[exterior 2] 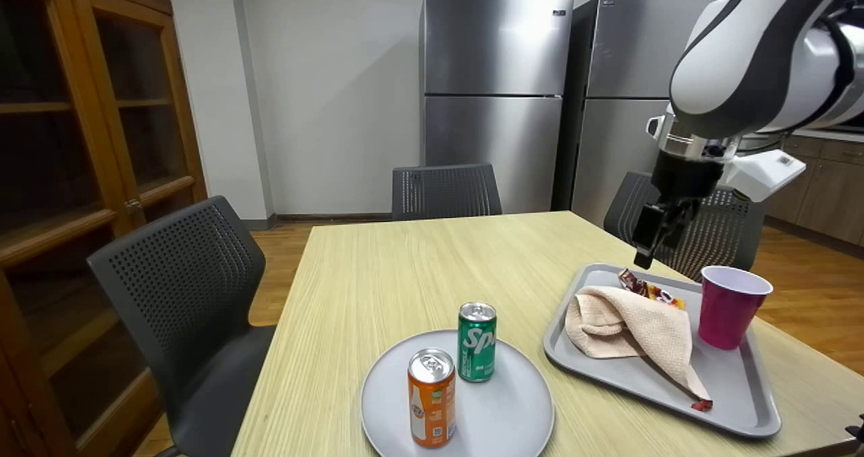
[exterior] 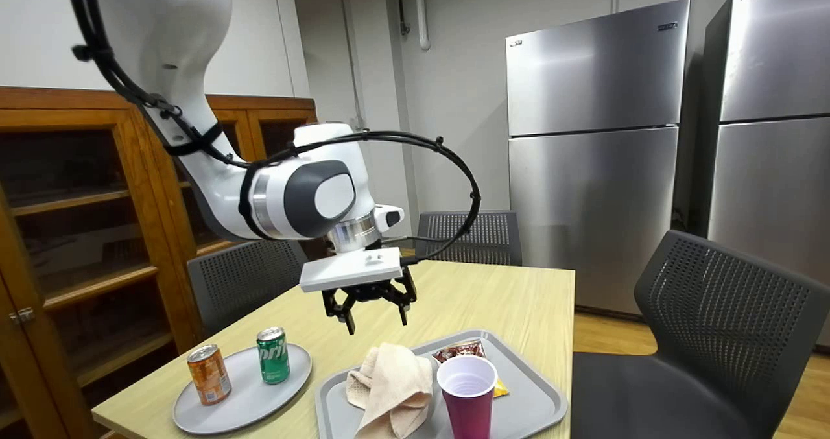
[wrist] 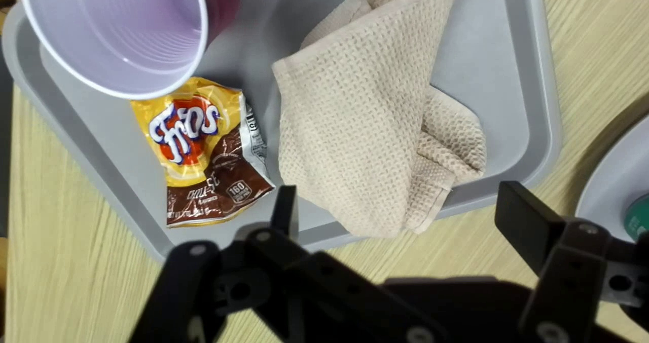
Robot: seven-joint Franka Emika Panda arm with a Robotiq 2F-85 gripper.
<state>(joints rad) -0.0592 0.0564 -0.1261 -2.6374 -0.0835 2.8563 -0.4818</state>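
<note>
While the gripper (exterior: pixel 378 324) hangs over the table (exterior 2: pixel 432 275), jaws wide apart, a beige cloth (wrist: pixel 365 120) lies folded on the gray tray (wrist: pixel 487 79) nr it (wrist view). On same tray: Fritos bag (wrist: pixel 203 150), just beside cloth; magenta cup (exterior 2: pixel 732 315), upright, nr bag. Beside tray, round plate (exterior 2: pixel 513 410) bears an orange can (exterior 2: pixel 432 403) & a green can (exterior 2: pixel 477 345), both upright (both ext. views).
</note>
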